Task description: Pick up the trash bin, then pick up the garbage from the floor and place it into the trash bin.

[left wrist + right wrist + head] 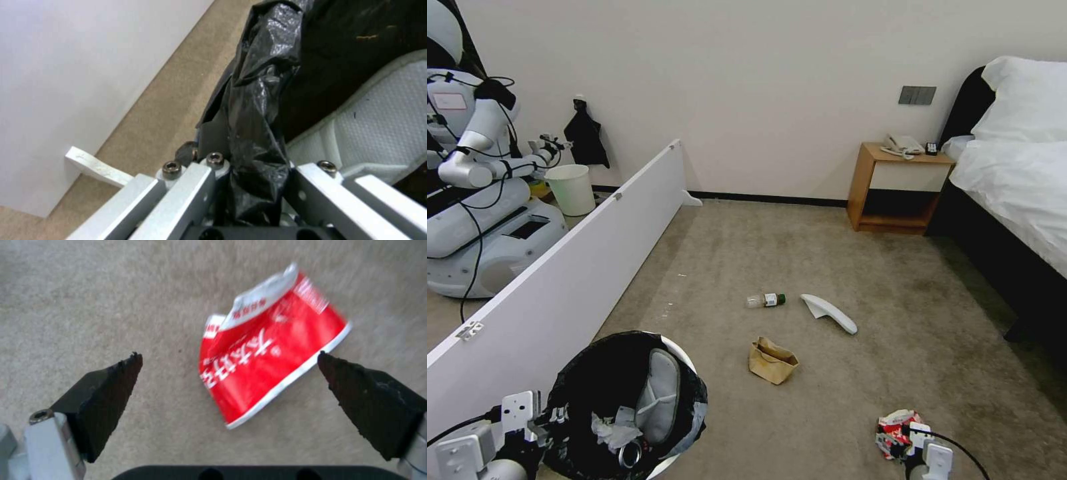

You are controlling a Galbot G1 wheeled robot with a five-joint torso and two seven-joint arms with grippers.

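The left gripper (527,427) is built of flat, pale silver-white metal bars set side by side, fastened with dark hex-socket screws seated in white washers, above a black base block with round holes. A thin black cable loops away from its near left side. The right gripper (229,371) carries two black, wedge-shaped rubbery pads with rough, serrated tips, each mounted on a silver-grey metal finger with a socket screw. A black cable arcs from its white housing.

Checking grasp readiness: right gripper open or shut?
Open. The right gripper has its fingers spread wide above the red wrapper on the floor.
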